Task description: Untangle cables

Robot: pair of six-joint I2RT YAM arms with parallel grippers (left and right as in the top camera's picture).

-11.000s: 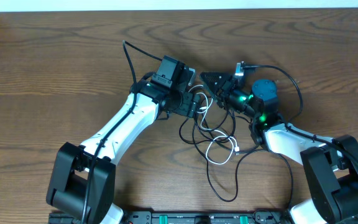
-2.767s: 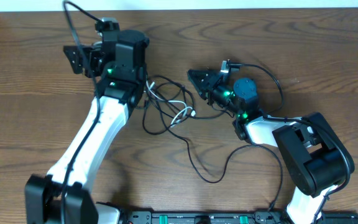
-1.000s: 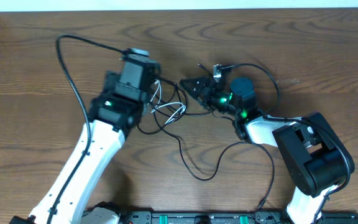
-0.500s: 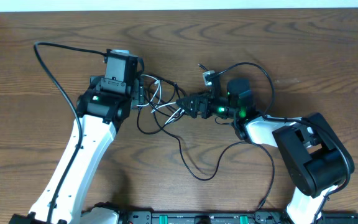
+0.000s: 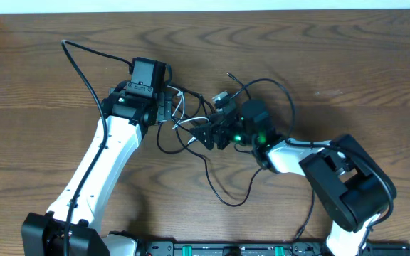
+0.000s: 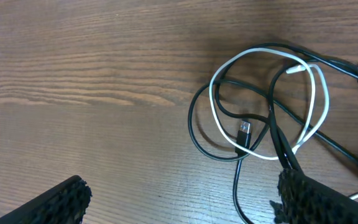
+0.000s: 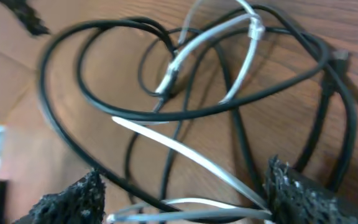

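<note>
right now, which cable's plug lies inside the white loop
A black cable: its metal-tipped plug sits inside the ring that the white cable forms.

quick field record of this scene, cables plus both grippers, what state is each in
surface: wooden table
cables: white cable and black cable, loops crossing each other, tangled
left gripper: open, holding nothing, tangle just ahead of it
right gripper: open, cable strands lying between its fingers, not clamped
task: not untangled yet

Dark wooden table (image 5: pixel 376 71), pale strip (image 5: pixel 205 5) beyond its far edge.
</note>
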